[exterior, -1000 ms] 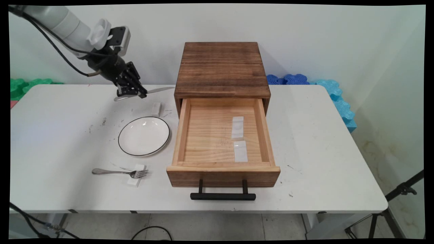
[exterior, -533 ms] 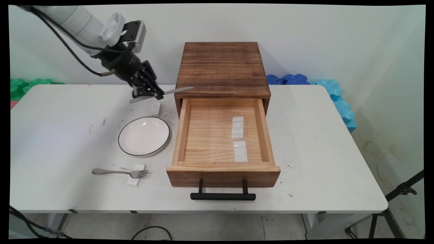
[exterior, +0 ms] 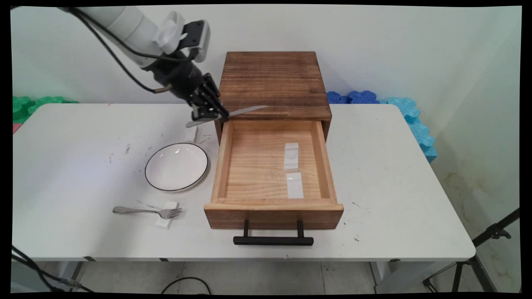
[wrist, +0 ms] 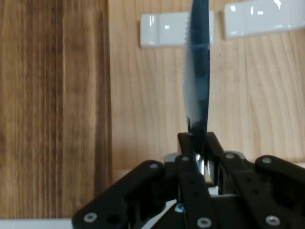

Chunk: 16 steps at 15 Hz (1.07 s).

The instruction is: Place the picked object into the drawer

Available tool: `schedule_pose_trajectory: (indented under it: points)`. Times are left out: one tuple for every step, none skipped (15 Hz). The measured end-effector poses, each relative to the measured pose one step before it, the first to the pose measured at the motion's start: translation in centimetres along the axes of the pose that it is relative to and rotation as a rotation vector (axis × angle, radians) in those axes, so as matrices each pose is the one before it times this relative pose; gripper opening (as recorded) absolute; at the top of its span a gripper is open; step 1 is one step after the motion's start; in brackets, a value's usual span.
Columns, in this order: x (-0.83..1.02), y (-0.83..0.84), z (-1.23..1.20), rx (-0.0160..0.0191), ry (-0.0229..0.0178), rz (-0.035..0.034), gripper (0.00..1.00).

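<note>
My gripper [exterior: 210, 115] is shut on a metal table knife [exterior: 245, 111], held level above the back left corner of the open wooden drawer [exterior: 222, 166]. The blade points right, across the front of the dark wooden cabinet [exterior: 272, 81]. In the hand view the knife [wrist: 198, 81] rises edge-on from my gripper [wrist: 198, 148] over the drawer floor. Two white rests [exterior: 291, 156] [exterior: 294, 185] lie inside the drawer; both rests [wrist: 162, 29] [wrist: 264, 19] show at the top of the hand view.
A white plate with a black rim [exterior: 176, 166] lies left of the drawer. A fork [exterior: 145, 211] sits with its tines on a small white rest [exterior: 167, 214] near the table's front. Another white rest [exterior: 192, 133] lies behind the plate. The drawer's black handle [exterior: 273, 240] sticks out toward the front edge.
My gripper has carried the knife to the right, from above the table behind the plate to the drawer's back left corner. Nothing else has moved.
</note>
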State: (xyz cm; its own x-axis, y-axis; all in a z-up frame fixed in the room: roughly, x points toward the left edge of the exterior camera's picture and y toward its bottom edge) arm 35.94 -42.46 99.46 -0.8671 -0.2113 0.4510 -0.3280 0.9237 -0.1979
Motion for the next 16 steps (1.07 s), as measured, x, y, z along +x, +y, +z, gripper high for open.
schedule_pose_trajectory:
  points:
    - [0.699, -0.007, 0.403, 0.00092, 0.00333, 0.00129, 0.00]
    - [0.586, -0.021, 0.393, 0.00089, 0.00223, 0.00160, 0.00]
    - [0.650, -0.037, 0.471, 0.00141, 0.00207, 0.00174, 0.00]
    - [0.619, -0.052, 0.493, 0.00137, 0.00176, 0.00163, 0.00]
    - [0.472, -0.048, 0.415, 0.00157, 0.00105, 0.00102, 0.00]
    - [0.549, -0.046, 0.528, 0.00104, 0.00120, 0.00157, 0.00]
    - [0.524, -0.031, 0.543, 0.00036, 0.00092, 0.00201, 0.00]
    - [0.411, -0.020, 0.476, 0.00027, 0.00063, 0.00145, 0.00]
    - [0.467, -0.027, 0.574, 0.00049, 0.00059, 0.00206, 0.00]
    - [0.360, -0.018, 0.547, -0.00018, 0.00008, 0.00186, 0.00]
    - [0.292, -0.003, 0.524, -0.00042, 0.00039, 0.00236, 0.00]
    - [0.319, 0.002, 0.622, -0.00094, 0.00073, 0.00355, 0.00]
    - [0.301, 0.012, 0.630, -0.00183, 0.00073, 0.00360, 0.00]
    - [0.201, 0.011, 0.521, -0.00117, 0.00050, 0.00215, 0.00]
    - [0.110, 0.008, 0.359, -0.00108, -0.00020, 0.00129, 0.00]
    - [0.122, 0.008, 0.553, -0.00169, -0.00056, 0.00112, 0.00]
